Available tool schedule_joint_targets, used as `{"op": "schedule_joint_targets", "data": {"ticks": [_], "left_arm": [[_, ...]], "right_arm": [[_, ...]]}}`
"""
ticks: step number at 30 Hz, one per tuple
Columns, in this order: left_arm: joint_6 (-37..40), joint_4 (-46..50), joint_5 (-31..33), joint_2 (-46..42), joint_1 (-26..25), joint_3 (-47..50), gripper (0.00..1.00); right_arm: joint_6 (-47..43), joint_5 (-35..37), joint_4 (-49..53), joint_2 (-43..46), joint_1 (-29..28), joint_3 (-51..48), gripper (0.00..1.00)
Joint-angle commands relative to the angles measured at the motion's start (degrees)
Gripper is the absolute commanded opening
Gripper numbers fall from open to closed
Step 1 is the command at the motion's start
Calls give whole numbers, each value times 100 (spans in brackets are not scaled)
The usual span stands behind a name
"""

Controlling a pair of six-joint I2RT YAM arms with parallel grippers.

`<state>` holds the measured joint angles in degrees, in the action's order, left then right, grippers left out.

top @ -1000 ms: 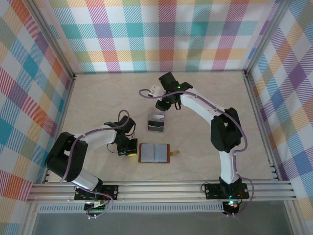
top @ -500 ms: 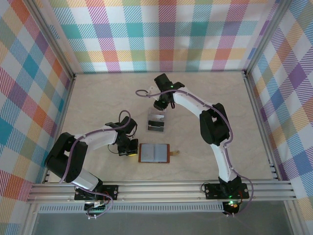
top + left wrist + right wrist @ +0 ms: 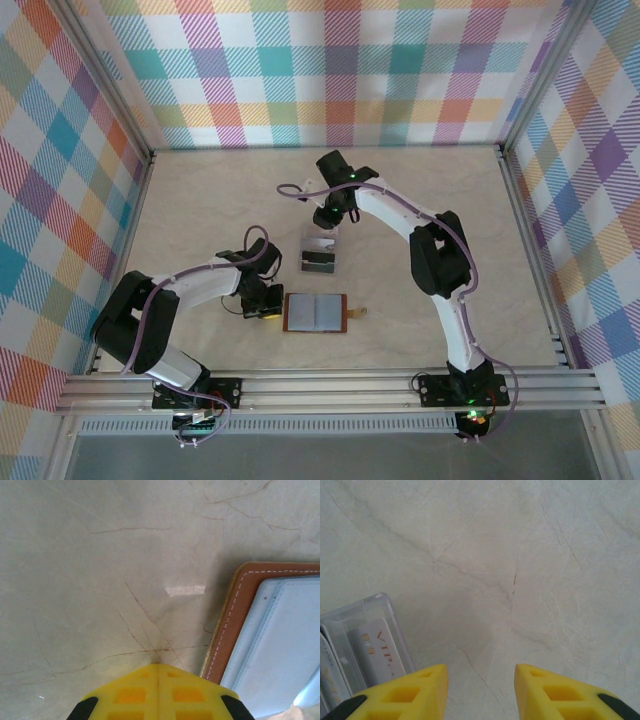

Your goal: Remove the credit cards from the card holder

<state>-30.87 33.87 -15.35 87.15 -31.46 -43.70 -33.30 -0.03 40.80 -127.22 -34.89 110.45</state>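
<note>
The card holder [image 3: 315, 312] lies open and flat near the table's middle, brown leather with grey-blue pockets; its left edge also appears in the left wrist view [image 3: 260, 630]. My left gripper [image 3: 266, 311] [image 3: 158, 667] is shut with nothing in it, its tips on the table just left of the card holder. Credit cards [image 3: 319, 251], one pale and one dark, lie in a clear plastic case [image 3: 305, 240]. In the right wrist view a pale card lettered VIP [image 3: 379, 650] shows inside that case [image 3: 387, 602]. My right gripper [image 3: 326, 220] [image 3: 480, 671] is open over bare table at the case's far end.
The card holder's small strap tab [image 3: 356, 312] points right. Low metal rails [image 3: 527, 250] and checked walls bound the pale marble table [image 3: 200, 200]. Both arms reach toward the middle, with the right arm's elbow [image 3: 437, 255] raised at mid-right.
The right arm has moved, its elbow swinging left, and its gripper has come down at the case's far end. The left arm and card holder have not moved.
</note>
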Motion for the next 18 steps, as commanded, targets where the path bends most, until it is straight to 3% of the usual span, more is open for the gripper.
{"op": "schedule_joint_targets", "data": {"ticks": [1, 9, 18], "left_arm": [[-93, -143, -572, 100, -264, 156, 1], [-86, -125, -539, 83, -265, 153, 1], [-92, -179, -538, 97, -264, 182, 1]], "right_arm": [[-58, -12, 250, 201, -25, -43, 41], [139, 533, -178, 435, -34, -234, 41], [19, -159, 333, 478, -78, -201, 41]]}}
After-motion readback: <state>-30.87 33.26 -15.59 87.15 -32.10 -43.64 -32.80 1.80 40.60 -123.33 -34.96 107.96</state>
